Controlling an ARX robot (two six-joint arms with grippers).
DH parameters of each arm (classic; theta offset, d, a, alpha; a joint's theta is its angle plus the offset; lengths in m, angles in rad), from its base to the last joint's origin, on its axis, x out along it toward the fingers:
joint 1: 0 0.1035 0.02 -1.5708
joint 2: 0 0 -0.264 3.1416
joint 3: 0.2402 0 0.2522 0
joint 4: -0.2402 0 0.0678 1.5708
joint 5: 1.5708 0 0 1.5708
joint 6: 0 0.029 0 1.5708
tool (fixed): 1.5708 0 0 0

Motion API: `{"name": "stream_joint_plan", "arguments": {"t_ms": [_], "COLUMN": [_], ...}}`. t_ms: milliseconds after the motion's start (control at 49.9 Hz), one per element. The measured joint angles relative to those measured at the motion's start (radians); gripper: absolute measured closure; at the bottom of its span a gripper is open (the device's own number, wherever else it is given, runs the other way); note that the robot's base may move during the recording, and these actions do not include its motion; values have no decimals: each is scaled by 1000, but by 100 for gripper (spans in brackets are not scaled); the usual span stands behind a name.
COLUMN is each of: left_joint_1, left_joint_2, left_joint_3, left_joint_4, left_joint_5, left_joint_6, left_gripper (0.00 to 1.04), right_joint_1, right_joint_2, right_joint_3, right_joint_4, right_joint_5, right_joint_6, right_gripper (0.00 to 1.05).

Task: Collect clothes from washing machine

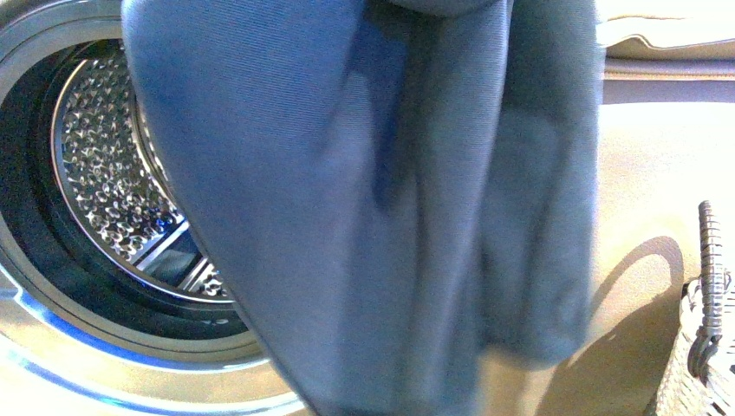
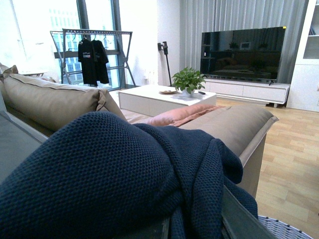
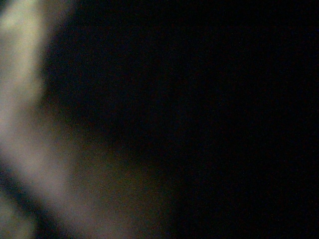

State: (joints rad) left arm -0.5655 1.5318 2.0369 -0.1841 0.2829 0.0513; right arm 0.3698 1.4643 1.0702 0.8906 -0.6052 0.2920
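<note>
Inspector: Condition of the left gripper [image 2: 202,226]?

Assessor: Smothered by the clothes [image 2: 114,179]. Grey finger edges barely showing beneath the knit. Cannot tell whether clamped on the fabric or merely carrying it draped across.

Inspector: And the right gripper?

Assessor: Not seen in the front view. Right wrist view dark; nothing reported from it.

Inspector: Location of the garment?

Assessor: Hanging close before the front camera, outside the porthole of the washing machine [image 1: 52,334], covering the middle of that view in long folds. Appears suspended from above, holding point out of frame. No contact visible with the basket [image 1: 706,347], low at the right edge.

Inspector: Contents of the drum [image 1: 113,173]?

Assessor: Bare perforated steel in the part visible. Remainder hidden behind the fabric, so not confirmed empty.

Inspector: Progress, then?

Assessor: Judged well along: extraction apparently done, deposit not yet. Left to do, in all likelihood: carry across to the basket, lower, release, then check the hidden part of the drum.

Inspector: Surroundings?

Assessor: Tan sofa [image 2: 50,99] just behind the cloth in the left wrist view; a woven rim low in the same view, probably the basket.
</note>
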Motion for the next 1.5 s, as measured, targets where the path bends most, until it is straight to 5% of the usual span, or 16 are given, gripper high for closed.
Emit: {"name": "stream_joint_plan", "arguments": {"t_ms": [361,681,761,1262,1382,1502], "left_joint_1": [0,0,0,0,0,0], "left_joint_2": [0,0,0,0,0,0], "left_joint_3": [0,0,0,9,11,13], "left_joint_4": [0,0,0,0,0,0], "left_joint_5": [-3,-12,-12,-2,-2,1], "left_joint_6": [0,0,0,-1,-1,-1], "left_gripper": [95,95,95,23,5,7], "right_joint_1": [64,130,140,43,0,-56], "right_joint_2": [76,98,98,-43,-128,-224], "right_joint_3": [127,187,191,76,31,-15], "right_joint_4": [-156,-259,-285,-287,-285,-290], "right_joint_5": [320,369,388,497,484,450], "right_joint_6": [-11,-4,-7,4,12,19], "right_gripper": [7,7,17,88,95,96]}}
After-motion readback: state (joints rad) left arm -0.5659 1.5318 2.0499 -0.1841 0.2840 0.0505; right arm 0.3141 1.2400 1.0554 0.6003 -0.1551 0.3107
